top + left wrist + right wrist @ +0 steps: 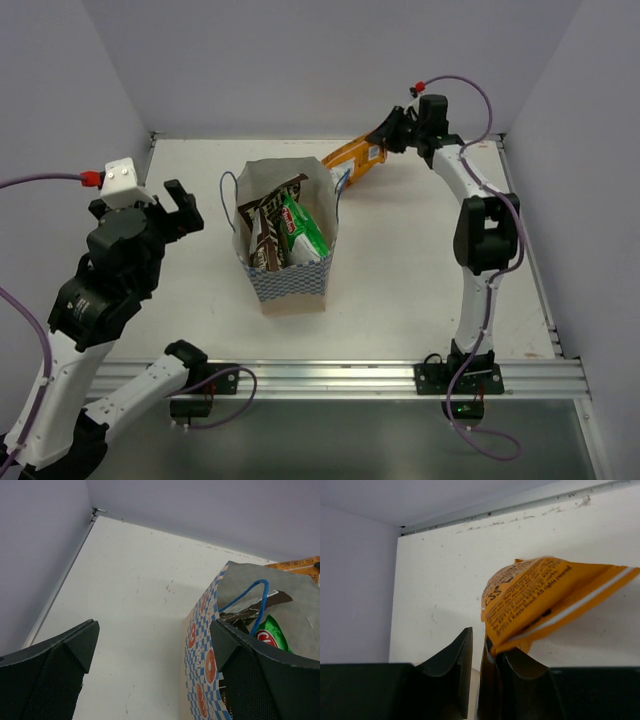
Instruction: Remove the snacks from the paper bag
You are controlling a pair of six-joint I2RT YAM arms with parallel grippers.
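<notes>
The paper bag [290, 285] stands upright mid-table, its checkered wall [200, 645] close beside my left gripper's right finger. Inside it show a green-and-white snack [305, 235] [272, 635] and dark brown snacks [268, 235] [277, 597]. My left gripper [172, 212] [154, 630] hovers wide open left of the bag, holding nothing. Behind the bag's far right corner, the orange snack [355, 160] [545, 595] sticks out from my right gripper [385, 135] [485, 640]. Its jaws stand slightly parted: the packet's edge leans on the right finger, with a gap to the left finger.
White walls close the table at the back and both sides. A blue cord handle [250, 592] arches over the bag's mouth. The aluminium rail [330, 380] with both arm bases runs along the near edge.
</notes>
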